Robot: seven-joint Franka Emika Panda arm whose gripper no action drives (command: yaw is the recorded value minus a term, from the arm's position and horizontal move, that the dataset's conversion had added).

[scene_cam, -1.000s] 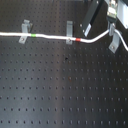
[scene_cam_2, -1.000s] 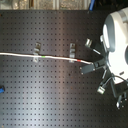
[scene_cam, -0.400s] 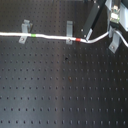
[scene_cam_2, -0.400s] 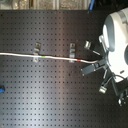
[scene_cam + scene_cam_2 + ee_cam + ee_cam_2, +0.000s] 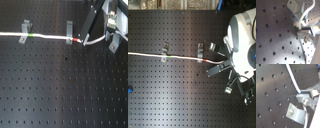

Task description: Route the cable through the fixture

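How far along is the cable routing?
Done: the cable already lies at the first clip and second clip in the first exterior view, green band at the first, red band just past the second. In hand: the end effector is shut on the cable beyond the red band. Left: the third clip, which the cable has not clearly entered.

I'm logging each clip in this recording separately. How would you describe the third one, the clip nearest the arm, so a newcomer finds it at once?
Start from the black perforated board in the first exterior view and follow the white cable toward the first exterior view's right, past its green band and red band. The clip stands just beyond, under the arm. Unlike the other two clips, it has no straight run of cable across it.
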